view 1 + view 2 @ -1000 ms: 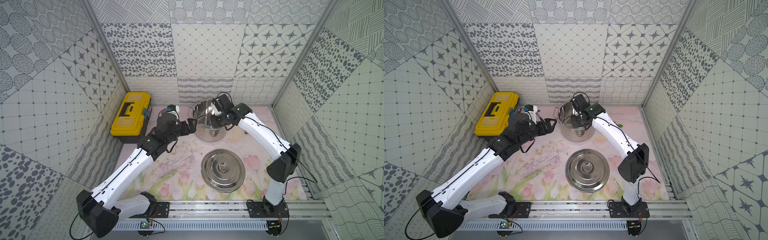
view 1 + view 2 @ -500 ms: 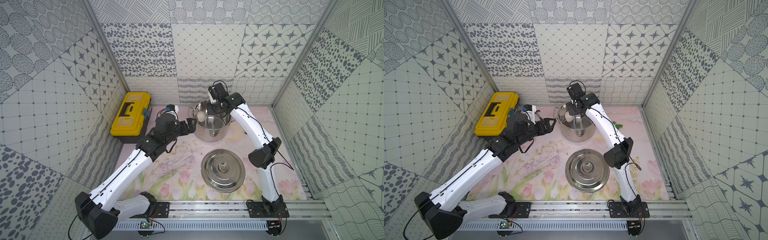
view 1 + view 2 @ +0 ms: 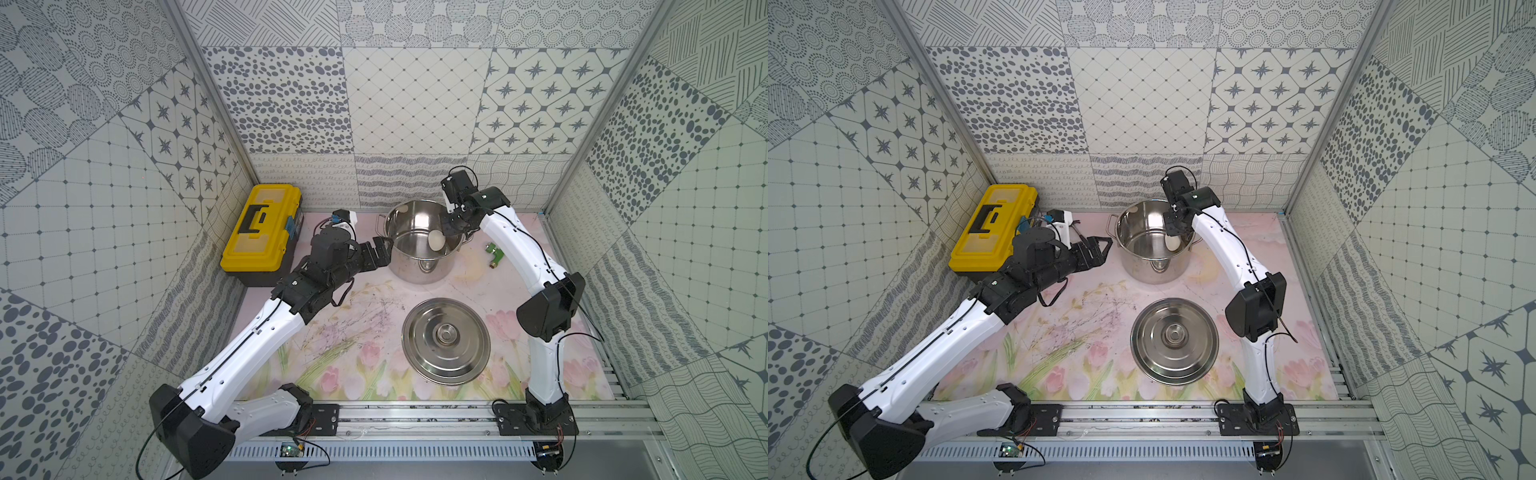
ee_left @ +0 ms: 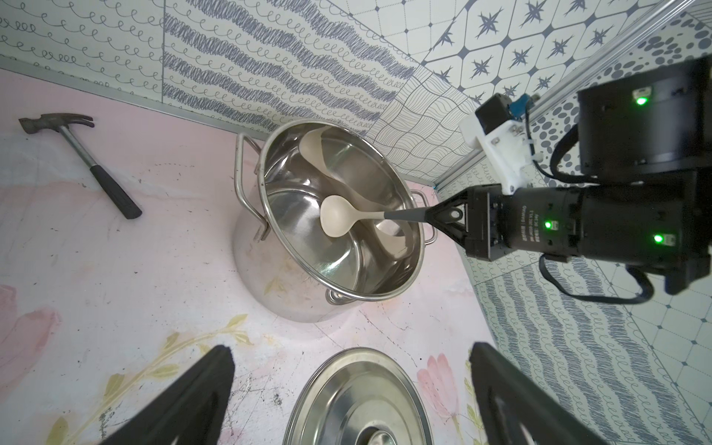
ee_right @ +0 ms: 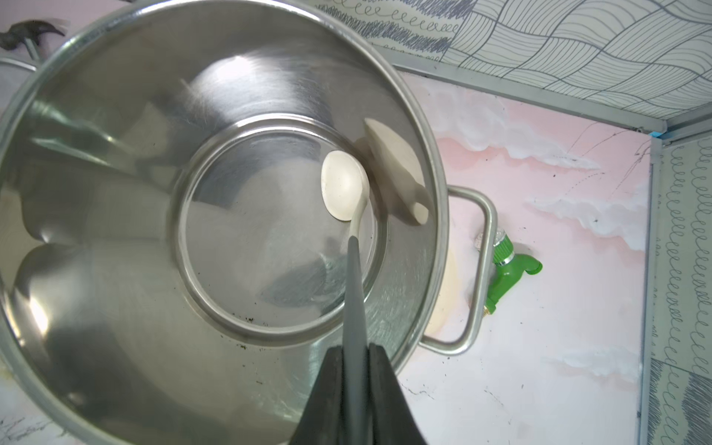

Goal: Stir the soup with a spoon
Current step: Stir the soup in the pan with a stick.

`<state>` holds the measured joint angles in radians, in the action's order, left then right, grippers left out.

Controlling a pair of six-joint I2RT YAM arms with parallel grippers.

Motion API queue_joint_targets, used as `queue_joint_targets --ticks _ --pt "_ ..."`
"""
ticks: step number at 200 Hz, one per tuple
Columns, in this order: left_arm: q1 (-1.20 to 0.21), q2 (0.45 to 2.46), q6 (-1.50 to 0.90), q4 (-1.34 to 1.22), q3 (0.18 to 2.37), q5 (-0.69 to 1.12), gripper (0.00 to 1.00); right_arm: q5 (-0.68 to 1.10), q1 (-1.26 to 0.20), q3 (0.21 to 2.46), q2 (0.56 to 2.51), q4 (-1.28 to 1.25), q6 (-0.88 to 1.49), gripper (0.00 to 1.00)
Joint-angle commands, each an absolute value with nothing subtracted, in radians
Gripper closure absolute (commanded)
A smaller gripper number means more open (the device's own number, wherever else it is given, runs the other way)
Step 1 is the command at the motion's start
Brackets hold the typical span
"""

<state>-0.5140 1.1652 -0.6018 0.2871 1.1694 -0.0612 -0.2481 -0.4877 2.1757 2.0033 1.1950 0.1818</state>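
- While the right gripper (image 5: 353, 352) stays clamped on its slim dark grey handle, the long cream-bowled spoon (image 4: 336, 215) has swept across the shiny steel stockpot (image 3: 417, 272), from its left side to its right.
- Its bowl hangs inside the stockpot, low over the base.
- Stirring looks under way.
- Beside the stockpot's left handle, the left gripper (image 4: 350, 348) waits, jaws spread, empty.

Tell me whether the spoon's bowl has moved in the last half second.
Yes. In a top view the bowl of the spoon has crossed the pot, from the side nearer the yellow toolbox to the side nearer the green fitting.
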Motion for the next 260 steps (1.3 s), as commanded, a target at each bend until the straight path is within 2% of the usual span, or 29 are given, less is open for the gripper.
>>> queue_joint_targets --ticks 1,42,80,151,198,229,260 --pt "-0.517 1.170 -0.588 0.234 1.175 -0.059 0.00 -0.227 -0.495 2.074 1.901 1.130 0.182 1.00" --pt "-0.517 1.170 -0.577 0.234 1.174 -0.060 0.00 -0.192 -0.554 1.892 1.787 1.083 0.225 1.00" --pt "-0.517 1.176 -0.579 0.231 1.175 -0.053 0.01 -0.151 -0.625 1.848 1.771 1.041 0.315 1.00" --pt "-0.517 1.163 -0.573 0.248 1.177 -0.053 0.01 -0.182 -0.662 2.185 2.001 1.070 0.300 1.00" --pt "-0.517 1.134 -0.569 0.256 1.155 -0.071 0.00 -0.247 -0.617 2.427 2.151 1.154 0.239 1.00" --pt "-0.517 1.131 -0.563 0.257 1.150 -0.073 0.00 -0.252 -0.560 2.428 2.147 1.163 0.235 1.00" --pt "-0.517 1.135 -0.556 0.250 1.152 -0.072 0.00 -0.258 -0.512 2.328 2.077 1.161 0.217 1.00"
